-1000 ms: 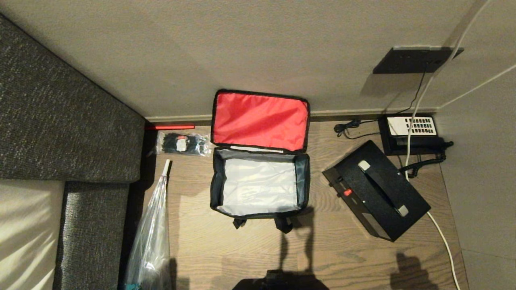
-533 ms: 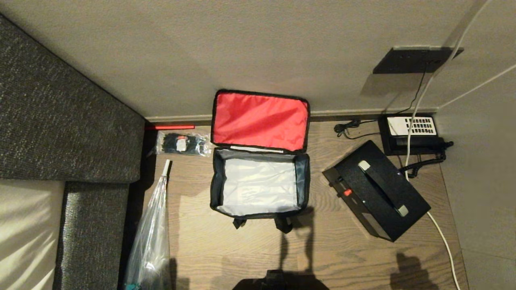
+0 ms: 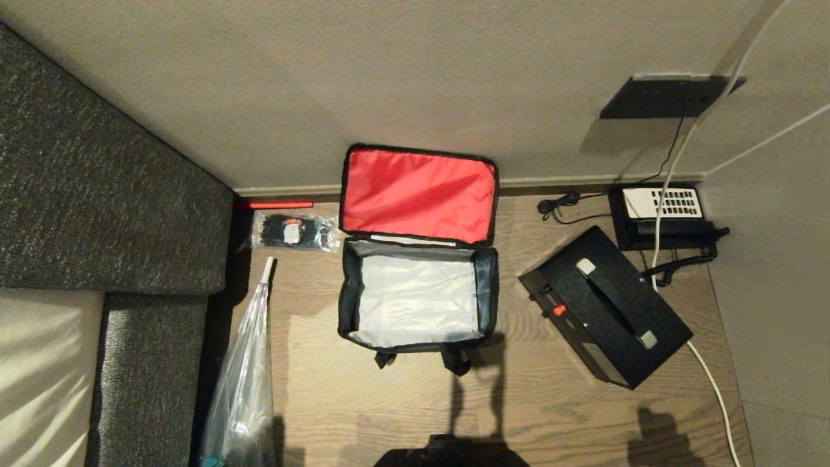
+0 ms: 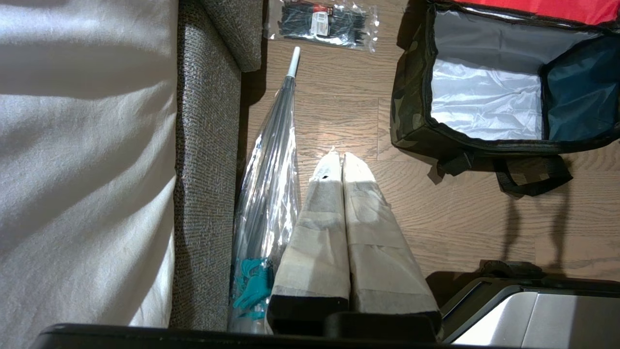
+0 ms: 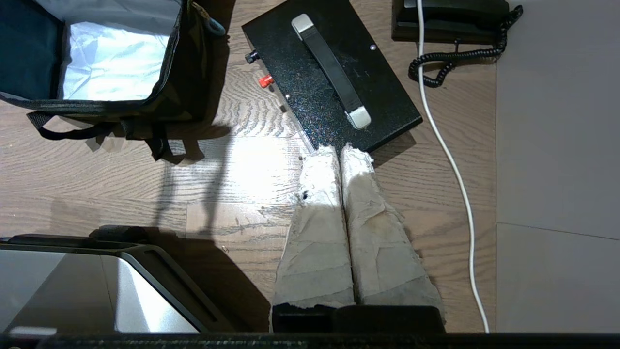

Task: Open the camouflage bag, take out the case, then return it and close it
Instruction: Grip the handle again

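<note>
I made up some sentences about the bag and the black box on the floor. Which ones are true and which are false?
1. The camouflage bag is zipped shut. False: its lid is flipped open, red lining showing.
2. The case lies on the floor, outside the bag. True.
3. The left claw holds the umbrella. False: it is shut on nothing, beside the umbrella.
4. The right claw is shut and empty. True.
5. The telephone sits inside the bag. False: it is on the floor by the wall.
</note>
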Tool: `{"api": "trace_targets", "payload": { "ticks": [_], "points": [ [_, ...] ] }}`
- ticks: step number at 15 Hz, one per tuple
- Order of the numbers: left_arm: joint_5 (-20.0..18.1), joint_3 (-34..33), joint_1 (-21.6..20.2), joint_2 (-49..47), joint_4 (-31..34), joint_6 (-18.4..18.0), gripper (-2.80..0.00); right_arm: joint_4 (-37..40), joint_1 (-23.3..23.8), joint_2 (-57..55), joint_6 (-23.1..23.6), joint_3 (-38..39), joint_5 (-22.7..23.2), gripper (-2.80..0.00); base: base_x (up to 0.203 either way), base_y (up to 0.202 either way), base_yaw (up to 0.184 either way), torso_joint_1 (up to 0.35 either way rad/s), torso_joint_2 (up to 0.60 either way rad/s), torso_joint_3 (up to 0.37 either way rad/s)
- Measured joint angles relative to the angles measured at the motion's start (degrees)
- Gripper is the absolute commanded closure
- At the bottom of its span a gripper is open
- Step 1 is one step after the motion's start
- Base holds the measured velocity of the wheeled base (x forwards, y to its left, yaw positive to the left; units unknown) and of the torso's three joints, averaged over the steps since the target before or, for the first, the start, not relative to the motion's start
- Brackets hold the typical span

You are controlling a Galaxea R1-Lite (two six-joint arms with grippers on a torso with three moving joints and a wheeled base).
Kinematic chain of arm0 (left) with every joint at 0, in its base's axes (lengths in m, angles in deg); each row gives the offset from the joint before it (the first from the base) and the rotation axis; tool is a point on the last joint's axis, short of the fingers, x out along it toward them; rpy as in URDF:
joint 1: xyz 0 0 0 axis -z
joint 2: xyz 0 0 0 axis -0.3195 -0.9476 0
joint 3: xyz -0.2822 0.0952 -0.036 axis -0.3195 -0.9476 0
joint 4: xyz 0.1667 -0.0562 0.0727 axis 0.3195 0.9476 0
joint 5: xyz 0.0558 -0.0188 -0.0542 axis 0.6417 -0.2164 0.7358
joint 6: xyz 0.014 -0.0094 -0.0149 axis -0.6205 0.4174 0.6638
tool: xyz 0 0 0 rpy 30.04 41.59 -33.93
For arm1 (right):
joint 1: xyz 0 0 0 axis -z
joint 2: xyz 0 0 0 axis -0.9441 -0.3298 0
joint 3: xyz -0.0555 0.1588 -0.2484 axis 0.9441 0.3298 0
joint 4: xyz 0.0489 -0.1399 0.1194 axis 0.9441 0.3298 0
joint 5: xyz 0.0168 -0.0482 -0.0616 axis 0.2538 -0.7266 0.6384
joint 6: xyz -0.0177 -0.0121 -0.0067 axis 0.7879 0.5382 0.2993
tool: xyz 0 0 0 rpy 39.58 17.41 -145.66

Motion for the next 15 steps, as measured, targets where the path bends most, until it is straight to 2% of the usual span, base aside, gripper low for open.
{"api": "trace_targets", "payload": {
  "ticks": [4, 9, 15],
  "points": [
    [-0.01, 0.00, 0.00, 0.00, 0.00, 0.00, 0.00, -0.02, 0.00, 0.00, 0.02, 0.00, 0.02, 0.00, 0.000, 0.000, 0.000, 0.001, 0.00, 0.007],
    [-0.01, 0.00, 0.00, 0.00, -0.02, 0.05, 0.00, -0.02, 0.00, 0.00, 0.02, 0.00, 0.02, 0.00, 0.000, 0.000, 0.000, 0.003, 0.00, 0.151],
    [0.00, 0.00, 0.00, 0.00, 0.01, 0.01, 0.00, -0.04, 0.00, 0.00, 0.00, 0.00, 0.00, 0.00, 0.000, 0.000, 0.000, 0.002, 0.00, 0.019]
  ]
}}
